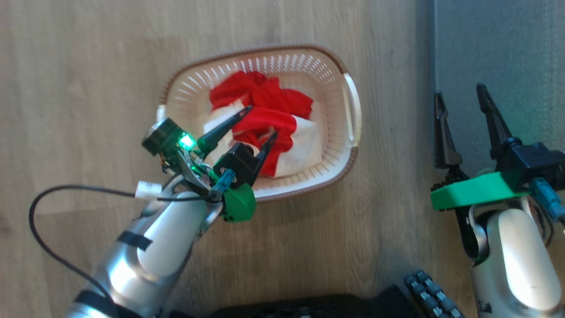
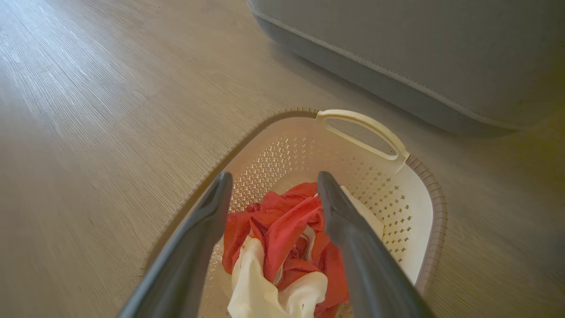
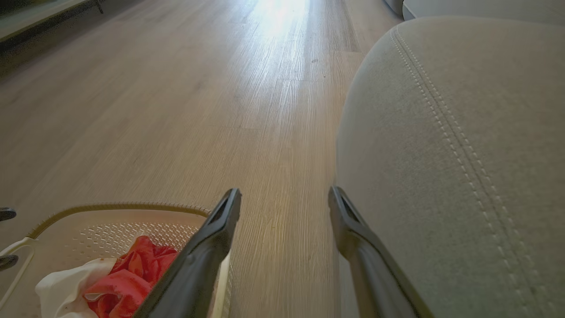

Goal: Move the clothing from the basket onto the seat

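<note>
Wooden floor (image 1: pixel 79 88): pale planks, bearing the basket and meeting the seat along its right edge.

Left gripper (image 1: pixel 261 120): poised on a silver forearm over the left half of the basket, green light lit on the wrist. Fingers (image 2: pixel 353 247) spread wide, straddling the heap of cloth from above, with nothing clamped between them. Contact with the cloth not determinable.

Basket (image 1: pixel 265 47): cream, with perforated walls and a brown woven-look rim. Stands upright on the floor, near the floor's right edge yet apart from the seat, a strip of bare planks between the two. White handle (image 1: pixel 352 110) on the end facing the seat.

Clothing (image 1: pixel 265 95): lies crumpled inside the basket, wholly within the rim. Bright red folds on top and toward the far wall, white panels beneath and toward the near wall.

Right gripper (image 1: pixel 459 90): hangs at the floor's right edge, where planks give way to upholstery. Fingers wide apart and empty, the left one over the planks, the right one over grey fabric. Well apart from the basket.

Seat (image 1: pixel 499 44): grey upholstery along the floor's right edge. Rounded corner and a double line of pale stitching, seen close in the right wrist view.
</note>
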Robot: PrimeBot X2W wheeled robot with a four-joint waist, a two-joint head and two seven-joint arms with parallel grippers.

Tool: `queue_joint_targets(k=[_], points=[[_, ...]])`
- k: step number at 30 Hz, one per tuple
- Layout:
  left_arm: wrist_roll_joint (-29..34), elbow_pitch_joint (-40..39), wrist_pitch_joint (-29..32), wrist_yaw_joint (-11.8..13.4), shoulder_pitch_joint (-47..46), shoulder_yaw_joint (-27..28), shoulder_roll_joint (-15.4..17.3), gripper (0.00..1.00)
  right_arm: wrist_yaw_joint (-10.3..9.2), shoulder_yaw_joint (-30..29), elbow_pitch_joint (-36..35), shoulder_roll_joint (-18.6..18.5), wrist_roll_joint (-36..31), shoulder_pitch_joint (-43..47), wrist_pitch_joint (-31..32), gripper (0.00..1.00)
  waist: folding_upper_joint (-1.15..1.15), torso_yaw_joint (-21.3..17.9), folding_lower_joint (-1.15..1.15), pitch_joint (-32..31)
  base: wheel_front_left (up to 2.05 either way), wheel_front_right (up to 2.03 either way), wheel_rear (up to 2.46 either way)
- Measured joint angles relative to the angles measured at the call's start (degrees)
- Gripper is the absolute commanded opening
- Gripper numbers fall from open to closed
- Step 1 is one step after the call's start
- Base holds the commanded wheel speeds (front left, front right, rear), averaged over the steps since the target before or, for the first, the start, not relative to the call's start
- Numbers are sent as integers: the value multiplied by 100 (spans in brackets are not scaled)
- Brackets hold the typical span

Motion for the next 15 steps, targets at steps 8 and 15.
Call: queue_joint_targets(k=[8,15], points=[[323,1109,-1,-47,-1024,-934,446,100,0,148,-218,-2,307,-193,0,100,0,-522,0,855,0,0,0],[224,2045,-2,-47,-1656,-1183,515,100,0,287,-412,-2,528,-319,-16,100,0,-871,0,1412,0,0,0]])
